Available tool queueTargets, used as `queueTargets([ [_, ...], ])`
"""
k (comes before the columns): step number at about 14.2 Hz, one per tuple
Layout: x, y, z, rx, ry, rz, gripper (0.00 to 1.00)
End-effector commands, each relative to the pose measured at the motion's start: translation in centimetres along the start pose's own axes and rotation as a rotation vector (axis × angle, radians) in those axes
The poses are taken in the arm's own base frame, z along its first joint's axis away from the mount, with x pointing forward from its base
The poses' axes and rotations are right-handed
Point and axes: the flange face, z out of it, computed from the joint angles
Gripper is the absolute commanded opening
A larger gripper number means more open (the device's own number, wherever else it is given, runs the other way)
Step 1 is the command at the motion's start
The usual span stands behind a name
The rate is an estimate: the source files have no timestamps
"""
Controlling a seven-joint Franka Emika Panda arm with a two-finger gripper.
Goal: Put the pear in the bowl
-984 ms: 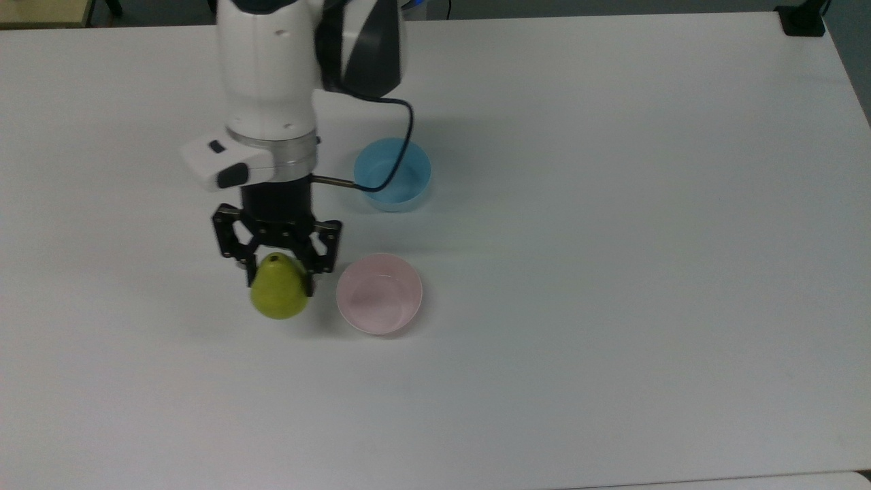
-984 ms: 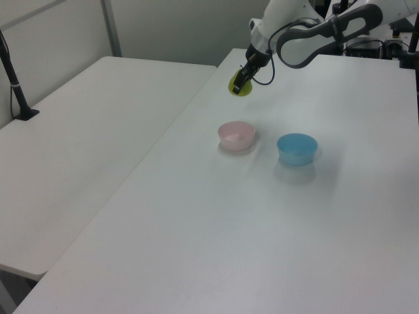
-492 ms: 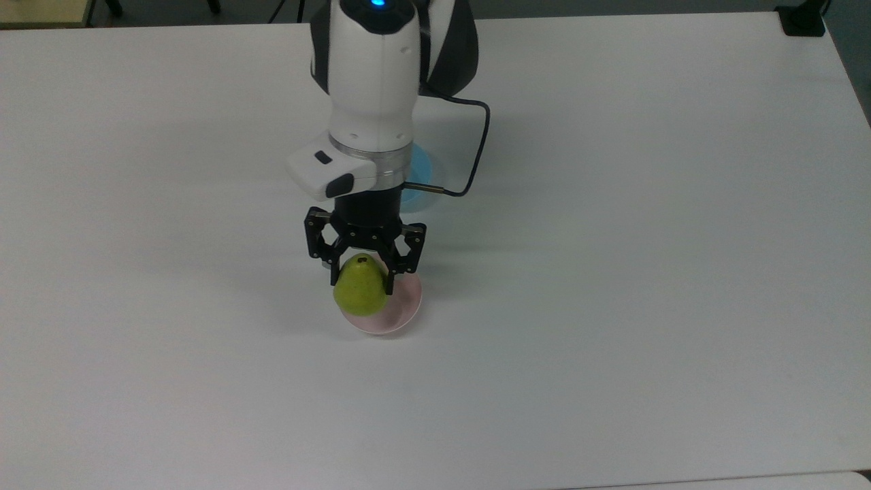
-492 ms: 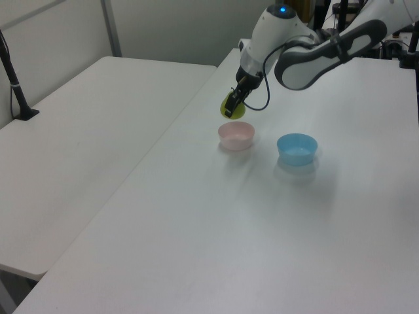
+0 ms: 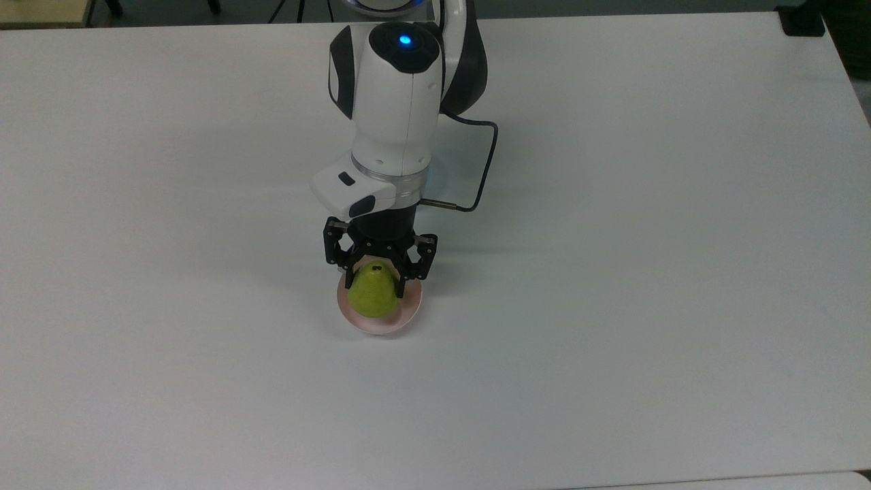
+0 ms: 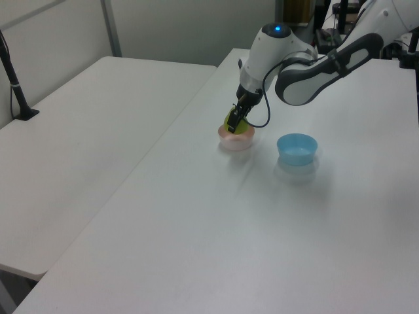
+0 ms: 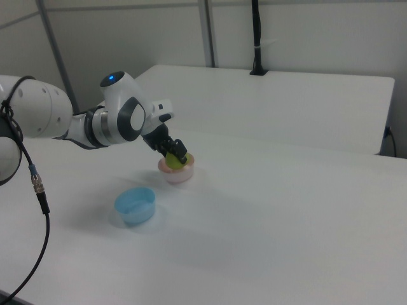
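The hand (image 5: 376, 282) clamps the pear (image 5: 373, 293) over the pink bowl (image 5: 410, 314), blue bowl (image 6: 297, 148) just beside

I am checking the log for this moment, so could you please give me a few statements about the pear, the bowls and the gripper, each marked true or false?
1. The gripper is shut on the pear. True.
2. The pear is over the blue bowl. False: it is over the pink bowl.
3. The pear's dark stem spot faces up in the top view. True.
4. The two bowls touch each other. False: they stand apart on the white table.
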Motion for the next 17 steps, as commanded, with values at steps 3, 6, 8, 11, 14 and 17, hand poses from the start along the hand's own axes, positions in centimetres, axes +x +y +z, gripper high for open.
queueTargets([
  [3, -0.2, -0.6, -0.1, -0.02, -0.008, 0.004, 1.0],
  [6, 0.1, -0.5, -1.0, -0.02, -0.001, 0.005, 1.0],
  [8, 0.6, -0.3, -2.4, -0.025, 0.0, 0.009, 1.0],
  [11, 1.6, 0.5, -7.1, -0.034, 0.0, 0.031, 1.0],
  [14, 1.3, 1.4, -12.1, -0.067, -0.074, 0.032, 1.0],
  [17, 1.2, 1.5, -14.8, -0.046, -0.099, 0.056, 1.0],
])
